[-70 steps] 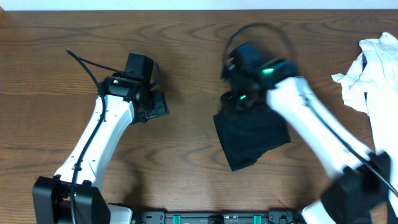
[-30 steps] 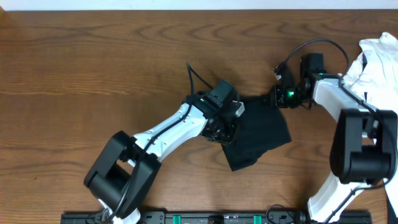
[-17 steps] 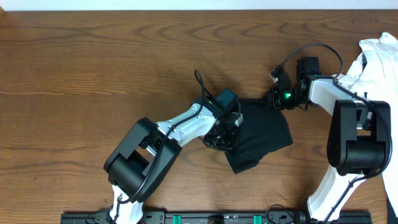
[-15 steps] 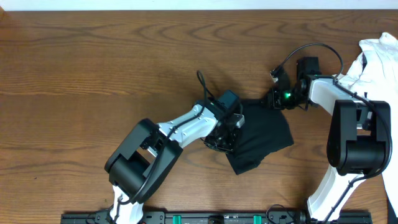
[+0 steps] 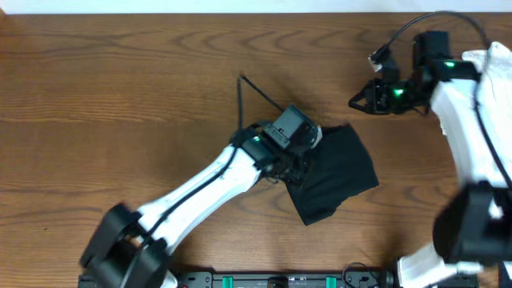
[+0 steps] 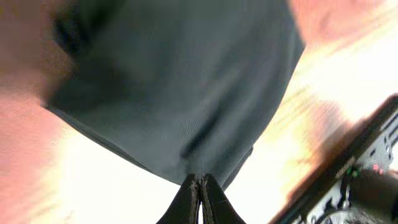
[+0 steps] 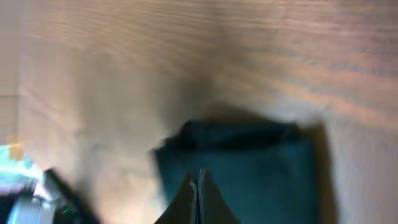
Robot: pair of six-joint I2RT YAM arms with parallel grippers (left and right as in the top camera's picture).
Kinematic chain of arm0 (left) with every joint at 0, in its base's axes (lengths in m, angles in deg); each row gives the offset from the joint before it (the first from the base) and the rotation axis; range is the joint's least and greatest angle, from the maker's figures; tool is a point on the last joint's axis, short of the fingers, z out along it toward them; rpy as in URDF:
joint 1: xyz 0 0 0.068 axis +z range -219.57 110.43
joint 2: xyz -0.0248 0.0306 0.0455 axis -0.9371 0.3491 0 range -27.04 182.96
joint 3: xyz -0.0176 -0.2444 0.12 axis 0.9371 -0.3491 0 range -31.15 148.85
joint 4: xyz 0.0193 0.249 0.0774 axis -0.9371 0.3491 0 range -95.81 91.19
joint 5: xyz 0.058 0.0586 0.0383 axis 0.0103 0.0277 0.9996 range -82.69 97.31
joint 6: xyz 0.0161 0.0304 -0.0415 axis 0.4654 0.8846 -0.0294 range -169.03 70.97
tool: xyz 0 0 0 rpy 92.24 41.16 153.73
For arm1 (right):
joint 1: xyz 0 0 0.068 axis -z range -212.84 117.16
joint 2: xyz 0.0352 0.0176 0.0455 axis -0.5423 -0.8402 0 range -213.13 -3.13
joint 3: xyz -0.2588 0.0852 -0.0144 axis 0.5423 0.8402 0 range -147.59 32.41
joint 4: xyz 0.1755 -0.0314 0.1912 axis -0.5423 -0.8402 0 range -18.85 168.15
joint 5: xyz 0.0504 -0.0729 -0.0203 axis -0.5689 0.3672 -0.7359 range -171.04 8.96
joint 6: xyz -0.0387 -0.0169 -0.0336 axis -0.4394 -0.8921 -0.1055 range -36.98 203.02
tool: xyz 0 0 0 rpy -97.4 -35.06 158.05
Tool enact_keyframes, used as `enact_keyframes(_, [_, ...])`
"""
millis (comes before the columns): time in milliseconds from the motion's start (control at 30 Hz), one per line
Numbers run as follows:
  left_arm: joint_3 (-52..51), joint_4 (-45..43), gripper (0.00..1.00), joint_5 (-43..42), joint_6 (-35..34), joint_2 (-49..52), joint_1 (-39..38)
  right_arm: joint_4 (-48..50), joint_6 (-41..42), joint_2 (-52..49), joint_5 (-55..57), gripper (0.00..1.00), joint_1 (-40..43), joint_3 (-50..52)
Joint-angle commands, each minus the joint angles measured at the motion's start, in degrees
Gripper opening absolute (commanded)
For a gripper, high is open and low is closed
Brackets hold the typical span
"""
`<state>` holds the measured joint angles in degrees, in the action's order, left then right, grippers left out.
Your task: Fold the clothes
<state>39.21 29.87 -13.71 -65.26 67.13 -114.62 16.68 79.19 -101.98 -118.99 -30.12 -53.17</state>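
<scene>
Bare table (image 5: pixel 120 88) left of T-shirt (image 5: pixel 340 172)

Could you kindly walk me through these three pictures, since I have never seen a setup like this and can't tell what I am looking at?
These are two white robot arms at a wooden table, each ending in a two-finger gripper. The top picture looks straight down from a fixed camera. The other two come from cameras on the wrists, so each shows its own fingers at the bottom edge.

In the middle lies a folded black T-shirt. The left gripper is at the shirt's left edge, fingers shut; whether it pinches any fabric I cannot tell. The right gripper is away from the shirt, above bare wood, also shut and holding nothing.

A crumpled white garment lies at the right edge. Both wrist views are blurred.
</scene>
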Motion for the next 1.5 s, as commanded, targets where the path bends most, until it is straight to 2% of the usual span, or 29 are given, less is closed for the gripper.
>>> enact_keyframes(0, [0.74,-0.57,0.06,7.98,0.98,-0.15,0.13,-5.79,-3.63,4.7,0.33,0.01,0.48,-0.22])
enact_keyframes(167, [0.37,-5.16,0.06,11.63,1.01,2.58,0.26,-13.64,-8.22,6.51,0.59,0.01,0.48,2.62])
enact_keyframes(300, [0.37,-8.39,0.06,11.63,0.98,6.12,0.42,-11.37,-8.66,6.49,2.51,0.01,0.48,9.44])
enact_keyframes(467, [0.37,-9.94,0.06,11.65,0.98,10.51,0.42,-3.06,-6.51,6.49,1.57,0.01,0.48,21.42])
enact_keyframes(700, [0.37,-11.23,0.06,11.65,0.98,16.06,1.14,13.79,-0.81,6.49,1.55,0.01,0.42,38.66])
enact_keyframes(867, [0.37,-11.41,0.06,11.65,1.01,18.67,1.4,24.94,7.48,6.49,5.68,0.01,0.44,48.11])
enact_keyframes(1100, [1.33,-12.0,0.06,11.65,1.22,17.38,1.38,27.61,9.57,6.49,7.48,0.01,0.44,49.83])
enact_keyframes(1333, [3.56,-9.35,0.06,11.65,0.94,7.26,1.4,27.28,8.22,6.49,2.34,0.01,0.44,49.46])
enact_keyframes(1367, [3.54,-9.18,0.13,11.65,0.92,5.81,1.53,26.73,8.2,6.51,1.92,0.01,0.44,49.13])
enact_keyframes(1433, [3.54,-8.76,0.32,11.63,-0.59,3.19,1.92,25.2,7.45,6.69,1.25,0.01,0.42,48.09])
enact_keyframes(1467, [3.54,-8.44,0.36,11.63,-1.49,2.08,2.27,24.06,7.15,6.97,1.07,0.01,0.42,47.34])
